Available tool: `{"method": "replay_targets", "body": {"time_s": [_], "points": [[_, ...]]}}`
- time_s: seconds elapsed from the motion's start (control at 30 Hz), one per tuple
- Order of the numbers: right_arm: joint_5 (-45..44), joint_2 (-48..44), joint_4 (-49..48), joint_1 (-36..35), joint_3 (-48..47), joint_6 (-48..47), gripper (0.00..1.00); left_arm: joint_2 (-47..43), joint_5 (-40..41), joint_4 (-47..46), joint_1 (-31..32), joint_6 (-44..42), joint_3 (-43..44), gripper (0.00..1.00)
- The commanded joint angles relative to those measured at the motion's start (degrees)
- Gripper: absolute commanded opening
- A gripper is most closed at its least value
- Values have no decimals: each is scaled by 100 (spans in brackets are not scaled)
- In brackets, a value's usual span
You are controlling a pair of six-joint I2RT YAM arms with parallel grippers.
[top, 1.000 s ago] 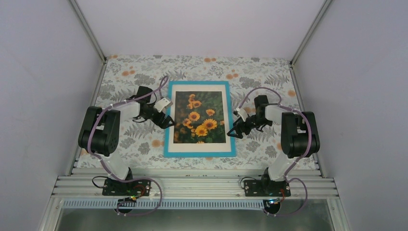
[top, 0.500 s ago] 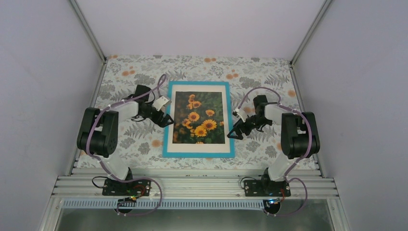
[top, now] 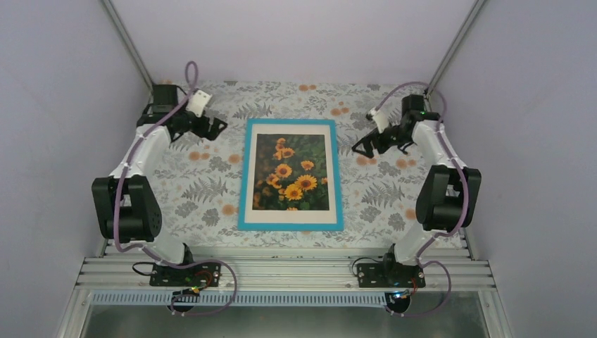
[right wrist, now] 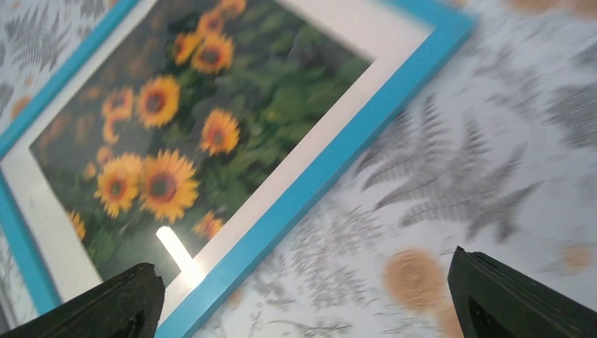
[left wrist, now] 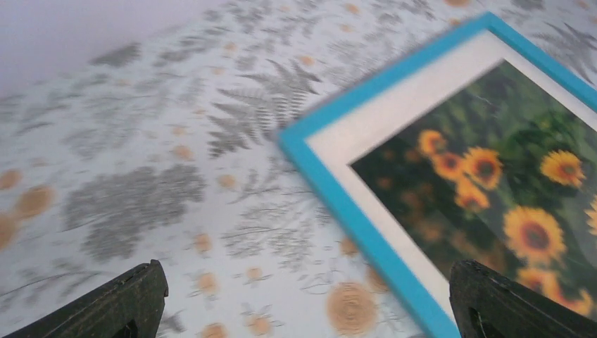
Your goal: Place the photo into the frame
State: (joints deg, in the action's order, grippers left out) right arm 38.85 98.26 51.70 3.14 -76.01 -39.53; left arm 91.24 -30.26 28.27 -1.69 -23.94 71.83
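The teal-blue frame [top: 290, 224] lies flat, face up, in the middle of the table. The sunflower photo [top: 291, 172] shows inside it behind a white mat border. My left gripper [top: 220, 127] is open and empty, raised at the far left, apart from the frame's far left corner [left wrist: 296, 137]. My right gripper [top: 360, 149] is open and empty, raised at the far right, beside the frame's far right corner [right wrist: 450, 28]. The photo also shows in the left wrist view [left wrist: 507, 183] and the right wrist view [right wrist: 204, 127].
A floral-patterned cloth [top: 204, 190] covers the table. White walls with metal corner posts [top: 127, 42] close in the left, back and right. A metal rail [top: 281, 271] runs along the near edge by the arm bases.
Both arms have lifted off the frame's side edges and swung outward and back to the far corners. The frame with the photo stays flat, shifted very slightly.
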Motion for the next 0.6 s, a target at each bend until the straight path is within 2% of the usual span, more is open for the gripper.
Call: {"method": "replay_targets", "body": {"time_s": [0.0, 0.23, 0.4, 0.57], "points": [[466, 101, 126, 424, -714, 368, 100, -239, -159, 177, -649, 267, 280, 100], [817, 93, -490, 1041, -454, 761, 100, -632, -165, -157, -1445, 384, -250, 100], [890, -22, -1123, 1305, 310, 1017, 100, -914, 34, -564, -1561, 421, -1026, 100], [871, -140, -1450, 1384, 717, 1184, 100, -1086, 280, -947, -1558, 630, -1387, 100]]}}
